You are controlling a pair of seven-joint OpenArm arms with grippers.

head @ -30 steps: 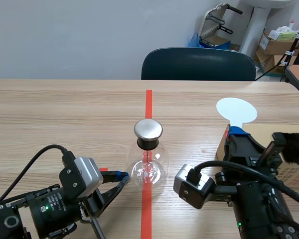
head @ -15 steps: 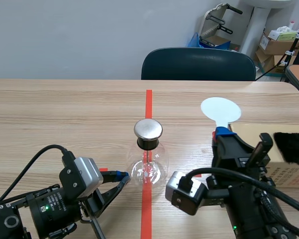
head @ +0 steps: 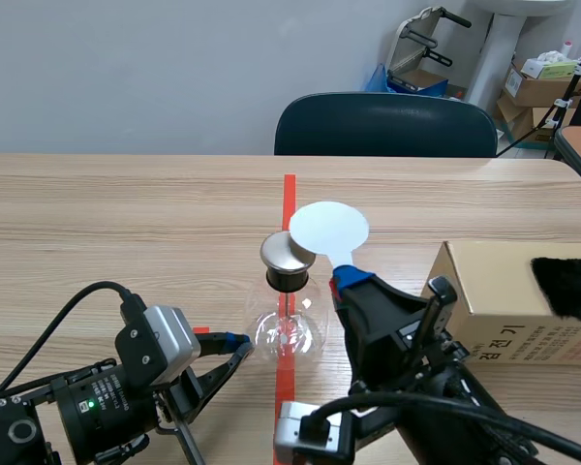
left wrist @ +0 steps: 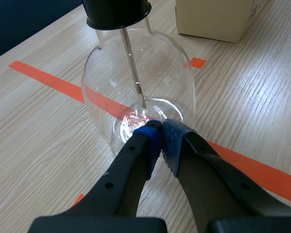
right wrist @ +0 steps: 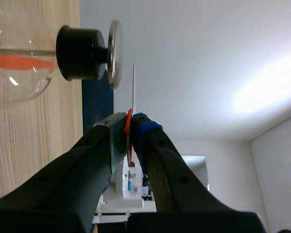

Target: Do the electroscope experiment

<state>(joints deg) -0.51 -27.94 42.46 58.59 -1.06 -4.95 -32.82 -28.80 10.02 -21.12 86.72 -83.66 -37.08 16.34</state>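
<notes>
The electroscope (head: 289, 320) is a clear glass flask with a black stopper and a round metal cap (head: 288, 252), standing on the red tape line. Its rod and foil leaves (left wrist: 141, 99) hang inside the glass. My right gripper (head: 346, 276) is shut on the handle of a white round paddle (head: 328, 229), whose disc hovers just over the cap's right edge. In the right wrist view the paddle (right wrist: 133, 87) shows edge-on, close beside the metal cap (right wrist: 114, 53). My left gripper (left wrist: 160, 133) is shut on nothing, its tips against the flask's lower wall (left wrist: 136, 92).
A cardboard box (head: 508, 300) lies at the right with a black furry piece (head: 566, 286) on it. A dark chair (head: 385, 126) stands behind the far table edge. Boxes and gear fill the far right corner of the room.
My right arm has swung left with the white paddle, carrying the disc from over the box to above the electroscope's cap. The left arm has stayed put.
</notes>
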